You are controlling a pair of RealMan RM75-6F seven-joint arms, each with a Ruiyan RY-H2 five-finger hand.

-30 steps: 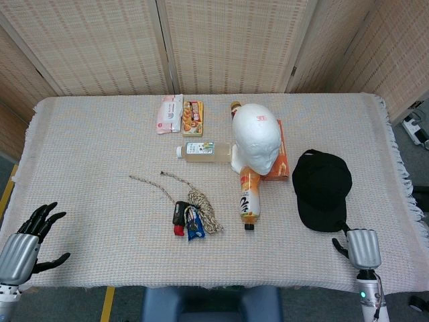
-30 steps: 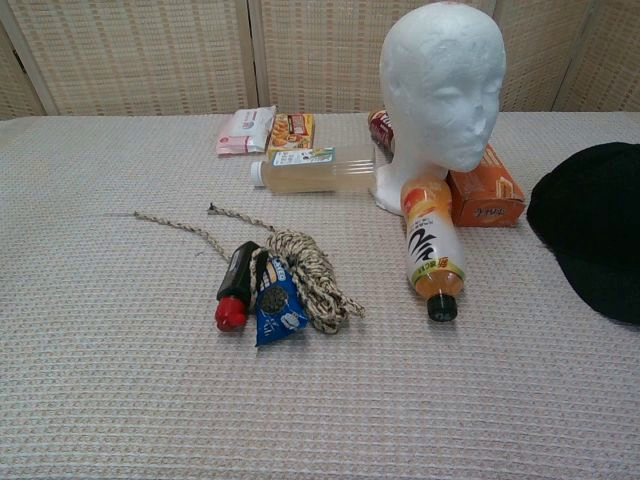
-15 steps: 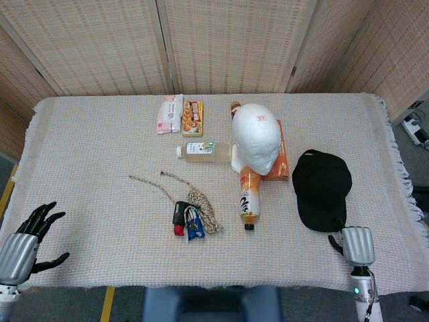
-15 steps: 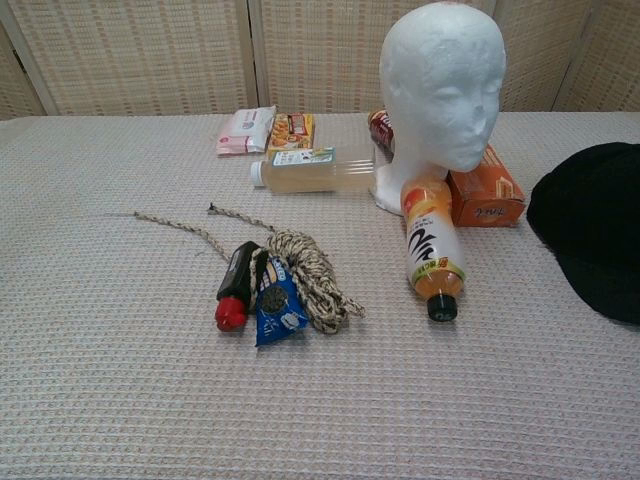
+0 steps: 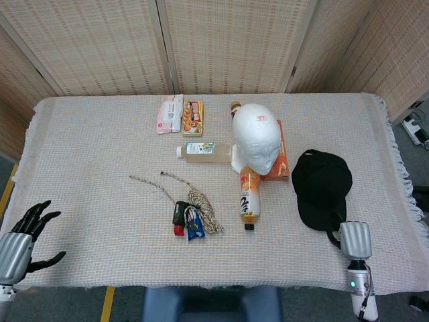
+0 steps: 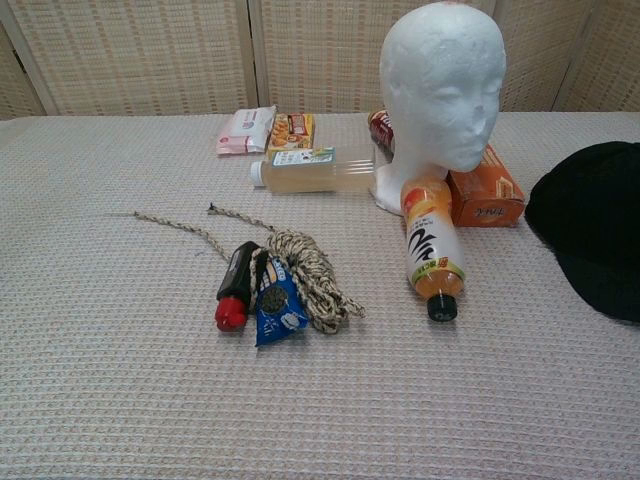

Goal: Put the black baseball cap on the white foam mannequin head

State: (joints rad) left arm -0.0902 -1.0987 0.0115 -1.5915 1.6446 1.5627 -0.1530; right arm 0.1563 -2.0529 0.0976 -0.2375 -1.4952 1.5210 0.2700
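The black baseball cap (image 5: 322,188) lies flat on the right side of the table, brim toward me; the chest view shows it (image 6: 592,225) at the right edge. The white foam mannequin head (image 5: 257,137) stands upright to the cap's left, bare, and faces me in the chest view (image 6: 442,85). My right hand (image 5: 354,240) rests just below the brim, back of the hand up, thumb (image 5: 333,236) sticking out at the brim's near edge; I cannot tell whether it touches. My left hand (image 5: 17,247) is at the table's front left corner, fingers spread, holding nothing.
An orange drink bottle (image 5: 249,196) lies in front of the mannequin, an orange box (image 5: 280,161) beside it, a clear bottle (image 5: 204,151) behind. A rope coil (image 5: 201,208) with small packets lies mid-table. Snack packs (image 5: 179,115) sit at the back.
My right hand has crept up toward the cap's brim. My left hand has barely moved. The cap has barely shifted.
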